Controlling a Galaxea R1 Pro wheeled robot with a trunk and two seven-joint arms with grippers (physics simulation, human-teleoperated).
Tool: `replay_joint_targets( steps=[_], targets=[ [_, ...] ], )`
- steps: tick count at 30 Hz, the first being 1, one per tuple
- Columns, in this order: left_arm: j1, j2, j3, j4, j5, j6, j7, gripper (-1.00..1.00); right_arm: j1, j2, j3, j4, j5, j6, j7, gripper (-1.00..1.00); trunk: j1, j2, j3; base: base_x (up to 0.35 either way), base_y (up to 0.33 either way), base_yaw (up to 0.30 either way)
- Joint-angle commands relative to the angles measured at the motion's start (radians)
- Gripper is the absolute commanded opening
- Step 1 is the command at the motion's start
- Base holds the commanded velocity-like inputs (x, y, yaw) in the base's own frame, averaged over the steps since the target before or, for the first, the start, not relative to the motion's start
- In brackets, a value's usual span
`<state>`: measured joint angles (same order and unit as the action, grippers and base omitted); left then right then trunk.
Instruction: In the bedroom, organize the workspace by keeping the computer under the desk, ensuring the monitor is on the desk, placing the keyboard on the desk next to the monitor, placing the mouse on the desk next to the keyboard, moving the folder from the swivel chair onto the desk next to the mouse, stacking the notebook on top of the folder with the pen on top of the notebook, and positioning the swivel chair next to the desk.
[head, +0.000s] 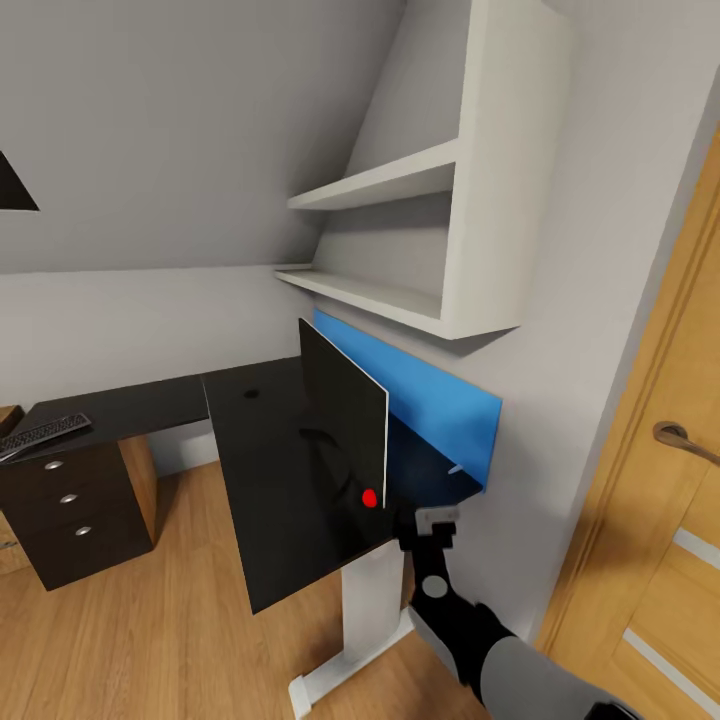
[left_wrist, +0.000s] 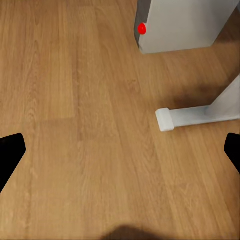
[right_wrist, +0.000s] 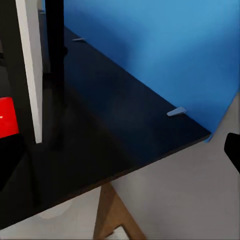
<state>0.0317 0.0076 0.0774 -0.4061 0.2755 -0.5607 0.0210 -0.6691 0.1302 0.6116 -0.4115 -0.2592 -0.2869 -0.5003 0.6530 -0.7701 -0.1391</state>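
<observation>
Right gripper (head: 432, 520), jaws spread wide, is hanging at the monitor's (head: 343, 405) five o'clock; swinging carelessly risks toppling it.

The head view looks down from above and in front onto the desk (head: 270, 480) with the monitor (head: 345, 435) edge-on, the right wrist view sits close at that desk's near corner, sharing the monitor, and the left wrist view faces the wood floor (left_wrist: 90, 125)
</observation>
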Motion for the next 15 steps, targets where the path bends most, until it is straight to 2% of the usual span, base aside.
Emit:
replay_joint_targets(
  steps=[1,15],
  targets=[
    [0.001,0.0,-0.001,-0.002,0.002,-0.001,0.002,1.0,0.0,0.0,0.008,0.005,-0.01,-0.008,-0.004,1.0,0.0,-0.001,-0.001,0.0,0.0,0.0],
    [0.001,0.0,-0.001,-0.002,0.002,-0.001,0.002,1.0,0.012,0.0,0.007,0.039,-0.011,-0.015,0.001,1.0,0.0,-0.001,-0.001,0.0,0.0,0.0]
  ],
)
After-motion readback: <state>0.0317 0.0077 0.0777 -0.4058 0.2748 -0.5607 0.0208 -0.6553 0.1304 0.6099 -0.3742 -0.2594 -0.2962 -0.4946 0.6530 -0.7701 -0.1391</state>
